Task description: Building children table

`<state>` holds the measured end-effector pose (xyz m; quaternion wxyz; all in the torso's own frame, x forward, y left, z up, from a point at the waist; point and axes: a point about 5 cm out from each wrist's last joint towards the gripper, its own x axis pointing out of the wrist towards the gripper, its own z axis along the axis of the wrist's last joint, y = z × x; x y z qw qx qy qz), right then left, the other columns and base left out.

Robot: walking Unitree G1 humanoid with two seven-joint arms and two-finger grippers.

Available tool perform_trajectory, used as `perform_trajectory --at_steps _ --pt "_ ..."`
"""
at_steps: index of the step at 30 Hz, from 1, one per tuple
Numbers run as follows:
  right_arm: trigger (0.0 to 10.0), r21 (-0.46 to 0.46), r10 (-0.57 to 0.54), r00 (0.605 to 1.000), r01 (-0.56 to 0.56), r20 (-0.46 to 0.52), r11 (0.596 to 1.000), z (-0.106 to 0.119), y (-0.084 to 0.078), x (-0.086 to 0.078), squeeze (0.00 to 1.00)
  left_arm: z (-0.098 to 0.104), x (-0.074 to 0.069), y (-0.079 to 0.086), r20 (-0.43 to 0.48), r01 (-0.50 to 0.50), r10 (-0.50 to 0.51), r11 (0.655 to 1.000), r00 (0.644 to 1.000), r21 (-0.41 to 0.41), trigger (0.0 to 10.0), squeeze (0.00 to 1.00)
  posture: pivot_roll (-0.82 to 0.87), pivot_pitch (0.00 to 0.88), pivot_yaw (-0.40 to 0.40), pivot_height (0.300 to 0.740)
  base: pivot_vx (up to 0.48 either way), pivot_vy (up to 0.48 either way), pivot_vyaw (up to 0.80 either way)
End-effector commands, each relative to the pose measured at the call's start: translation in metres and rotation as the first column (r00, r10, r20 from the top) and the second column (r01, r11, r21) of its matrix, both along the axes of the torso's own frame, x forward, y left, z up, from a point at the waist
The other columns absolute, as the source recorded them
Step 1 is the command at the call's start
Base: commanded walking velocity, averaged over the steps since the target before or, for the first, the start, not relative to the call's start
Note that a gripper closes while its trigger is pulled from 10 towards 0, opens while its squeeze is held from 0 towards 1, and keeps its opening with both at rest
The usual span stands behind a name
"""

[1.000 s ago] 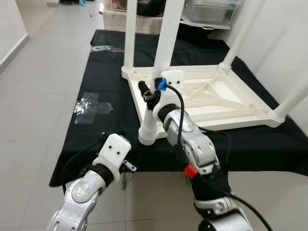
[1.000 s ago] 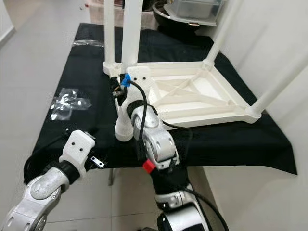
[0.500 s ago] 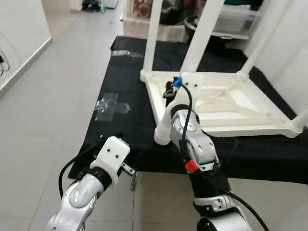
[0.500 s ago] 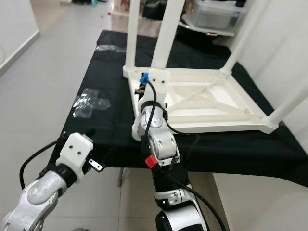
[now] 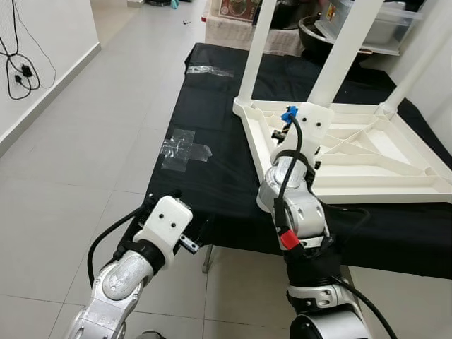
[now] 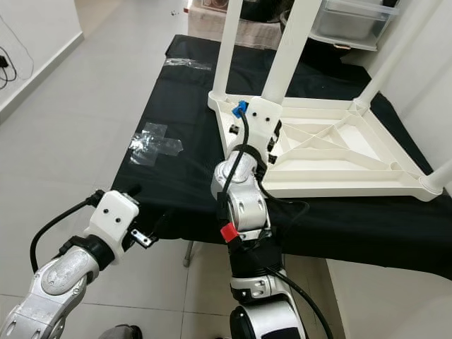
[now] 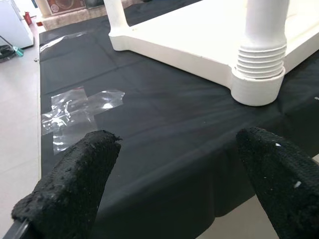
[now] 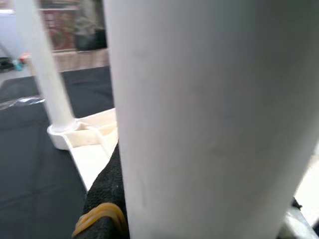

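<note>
A white plastic children's table (image 5: pixel 367 152) lies upside down on a black cloth (image 5: pixel 205 176), its legs pointing up. My right gripper (image 6: pixel 272 138) is shut on the nearest leg (image 5: pixel 339 56), partway up, well above its corner socket (image 7: pixel 258 79). In the right wrist view the leg (image 8: pixel 209 114) sits close against one black finger (image 8: pixel 102 199) that wears a yellow band. My left gripper (image 7: pixel 169 164) hovers open at the cloth's near edge, its fingers (image 7: pixel 75 179) wide apart and holding nothing.
Crumpled clear plastic (image 5: pixel 185 147) lies on the cloth left of the table, with more (image 5: pixel 208 70) at the far end. Bins and a bowl (image 5: pixel 318 28) stand behind. Tiled floor (image 5: pixel 63 155) opens to the left, and a white wall rises on the right.
The whole picture has shifted right and the view is higher, so the camera has moved. My right gripper stays on the leg, and the left arm keeps its pose.
</note>
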<state>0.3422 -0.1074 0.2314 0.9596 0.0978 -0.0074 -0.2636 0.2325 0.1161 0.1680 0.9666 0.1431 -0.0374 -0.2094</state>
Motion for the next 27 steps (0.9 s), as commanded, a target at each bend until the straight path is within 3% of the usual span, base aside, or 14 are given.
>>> perform_trajectory --at_steps 1,6,9,13,15,16,17,19,20,21,22,23,24,27 --pt "10.0 0.229 0.084 0.966 -0.027 -0.244 0.973 -0.048 0.043 -0.014 0.00 0.000 -0.001 -0.004 -0.005 0.013 -0.013 1.000 1.000 0.003 10.0 0.00 0.11 0.169 -0.116 0.740 0.000 0.000 0.00" --pt "10.0 0.221 0.096 0.980 -0.056 -0.172 0.974 -0.036 0.035 -0.008 0.00 -0.001 -0.001 -0.004 -0.008 0.009 -0.009 1.000 1.000 0.000 10.0 0.00 0.12 0.166 -0.118 0.740 0.000 0.000 0.00" --pt "10.0 0.189 0.171 0.985 -0.170 0.012 0.967 -0.002 0.035 -0.002 0.00 -0.001 -0.001 -0.002 -0.008 0.009 -0.009 1.000 1.000 0.007 10.0 0.00 0.11 0.166 -0.115 0.740 0.000 0.000 0.00" --pt "10.0 0.144 0.224 0.965 -0.243 0.138 0.959 0.025 0.038 0.000 0.00 -0.002 -0.001 -0.002 -0.009 0.009 -0.009 1.000 1.000 0.012 10.0 0.00 0.11 0.166 -0.117 0.740 0.000 0.000 0.00" --pt "10.0 0.104 0.291 0.924 -0.324 0.248 0.940 0.047 0.041 0.000 0.00 -0.001 0.000 -0.002 -0.008 0.009 -0.009 1.000 1.000 0.011 10.0 0.00 0.11 0.161 -0.117 0.740 0.000 0.000 0.00" --pt "10.0 0.104 0.291 0.924 -0.324 0.248 0.940 0.047 0.041 0.000 0.00 -0.001 0.000 -0.002 -0.008 0.009 -0.009 1.000 1.000 0.011 10.0 0.00 0.11 0.161 -0.117 0.740 0.000 0.000 0.00" --pt "10.0 0.083 0.331 0.890 -0.373 0.312 0.924 0.059 0.043 -0.001 0.00 -0.001 0.000 -0.002 -0.007 0.009 -0.009 1.000 1.000 0.010 10.0 0.00 0.11 0.162 -0.116 0.740 0.000 0.000 0.00" --pt "10.0 0.083 0.331 0.890 -0.373 0.312 0.924 0.059 0.043 -0.001 0.00 -0.001 0.000 -0.002 -0.007 0.009 -0.009 1.000 1.000 0.010 10.0 0.00 0.11 0.162 -0.116 0.740 0.000 0.000 0.00" --pt "10.0 0.048 0.421 0.811 -0.480 0.406 0.876 0.080 0.043 0.000 0.00 0.002 0.001 -0.003 -0.005 0.010 -0.010 1.000 1.000 0.001 10.0 0.00 0.12 0.152 -0.116 0.740 0.000 0.000 0.00" --pt "10.0 0.030 0.464 0.768 -0.530 0.442 0.848 0.089 0.042 0.000 0.00 0.003 0.002 -0.003 -0.003 0.012 -0.012 1.000 1.000 -0.005 10.0 0.00 0.12 0.152 -0.116 0.740 0.000 0.000 0.00" --pt "10.0 0.020 0.488 0.743 -0.557 0.459 0.830 0.094 0.041 0.000 0.00 0.004 0.002 -0.003 -0.002 0.013 -0.013 1.000 1.000 -0.009 10.0 0.00 0.12 0.152 -0.116 0.740 0.000 0.000 0.00" --pt "10.0 0.020 0.488 0.743 -0.557 0.459 0.830 0.094 0.041 0.000 0.00 0.004 0.002 -0.003 -0.002 0.013 -0.013 1.000 1.000 -0.009 10.0 0.00 0.12 0.152 -0.116 0.740 0.000 0.000 0.00" --pt "10.0 0.015 0.520 0.703 -0.601 0.485 0.799 0.100 0.038 -0.001 0.00 0.005 0.004 -0.001 0.000 0.011 -0.011 1.000 1.000 -0.007 10.0 0.00 0.11 0.142 -0.115 0.740 0.000 0.000 0.00" --pt "10.0 0.003 0.556 0.666 -0.642 0.497 0.767 0.103 0.036 -0.003 0.00 0.007 0.009 0.002 0.013 0.000 0.000 1.000 1.000 -0.008 10.0 0.00 0.11 0.136 -0.111 0.740 0.000 0.000 0.00"
